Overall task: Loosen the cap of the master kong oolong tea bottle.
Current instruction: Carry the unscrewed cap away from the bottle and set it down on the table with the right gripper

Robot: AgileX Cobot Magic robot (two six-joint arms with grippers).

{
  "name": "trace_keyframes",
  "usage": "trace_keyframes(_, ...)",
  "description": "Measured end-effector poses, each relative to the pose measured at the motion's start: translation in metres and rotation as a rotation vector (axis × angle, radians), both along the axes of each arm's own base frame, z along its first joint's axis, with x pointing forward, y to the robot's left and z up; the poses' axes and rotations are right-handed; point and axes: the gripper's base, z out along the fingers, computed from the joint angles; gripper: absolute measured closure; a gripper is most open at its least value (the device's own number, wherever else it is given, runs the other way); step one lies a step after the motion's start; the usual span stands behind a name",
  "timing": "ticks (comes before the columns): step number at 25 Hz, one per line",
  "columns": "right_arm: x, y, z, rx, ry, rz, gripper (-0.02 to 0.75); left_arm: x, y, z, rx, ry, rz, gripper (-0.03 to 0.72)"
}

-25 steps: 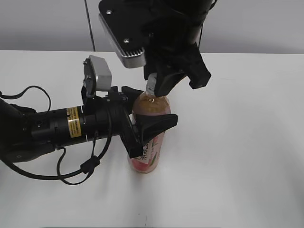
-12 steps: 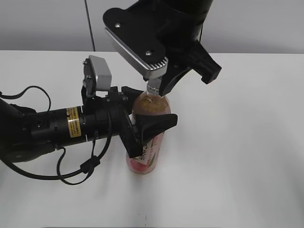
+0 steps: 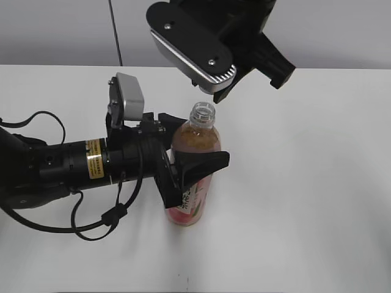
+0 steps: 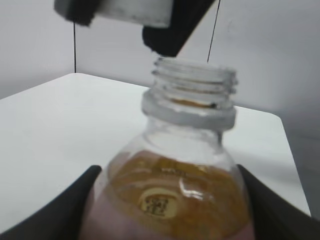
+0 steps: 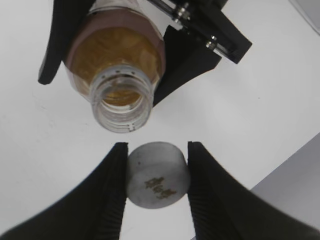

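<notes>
Cap (image 5: 157, 181) is off the bottle, pinched by its ribbed side betw. the two fingers of the right pincer (image 5: 156, 192), printed mark facing the wrist cam. It hangs above and a bit to one side of the open neck, clear of the threads. Side grip makes sense: that's the hold needed to twist a screw cap, and it carries the cap w/o touching the mouth.

Master kong oolong tea bottle (image 3: 194, 165) stands upright on the worktop (image 3: 305, 201), amber tea up to the shoulder, neck bare w/ threads and retaining ring showing in the left wrist view. Left pincer (image 3: 186, 168) comes in sideways and clamps the body just below the shoulder, one dark finger each side, squeezing the label zone. Judged reason: it acts as a vise so the bottle can't spin or tip while the other arm turns the cap. Low-ish grip also leaves the neck free for the right arm from above.

Judgement: loosening is done and then some, cap fully separated.

Worktop is plain white, matte, soft shadows under bottle and arm; black cable loops lie by the left arm. Behind: grey wall w/ a thin dark vertical line.
</notes>
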Motion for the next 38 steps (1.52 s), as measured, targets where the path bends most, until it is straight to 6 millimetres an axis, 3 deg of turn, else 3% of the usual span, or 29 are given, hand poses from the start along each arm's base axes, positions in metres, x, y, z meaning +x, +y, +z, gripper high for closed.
trace_keyframes(5,-0.002,-0.004,0.009,0.025,-0.008,-0.091,0.463,-0.001,0.0,0.0,-0.001,-0.001,-0.005,0.23)
trace_keyframes(11,0.003,-0.018,0.02,0.079,-0.01,-0.415,0.463,-0.001,0.0,0.0,-0.001,-0.001,-0.005,0.23)
trace_keyframes(15,0.019,-0.038,0.02,0.141,0.024,-0.702,0.463,-0.001,0.0,0.0,-0.001,-0.001,-0.005,0.23)
trace_keyframes(19,0.041,-0.076,0.014,0.216,0.105,-1.034,0.463,-0.001,0.0,0.0,-0.001,-0.001,-0.005,0.23)
trace_keyframes(25,0.06,-0.147,-0.024,0.227,0.282,-1.499,0.463,-0.001,0.0,0.0,-0.001,-0.001,-0.005,0.23)
trace_keyframes(29,0.052,-0.178,-0.062,0.145,0.359,-1.804,0.463,-0.001,0.0,0.0,-0.001,0.0,-0.005,0.23)
trace_keyframes(34,0.028,-0.199,-0.123,0.041,0.346,-1.937,0.463,-0.001,0.0,0.0,-0.001,0.0,-0.005,0.23)
trace_keyframes(38,0.013,-0.203,-0.155,0.084,0.332,-1.999,0.463,-0.001,0.0,0.0,-0.001,0.0,-0.005,0.23)
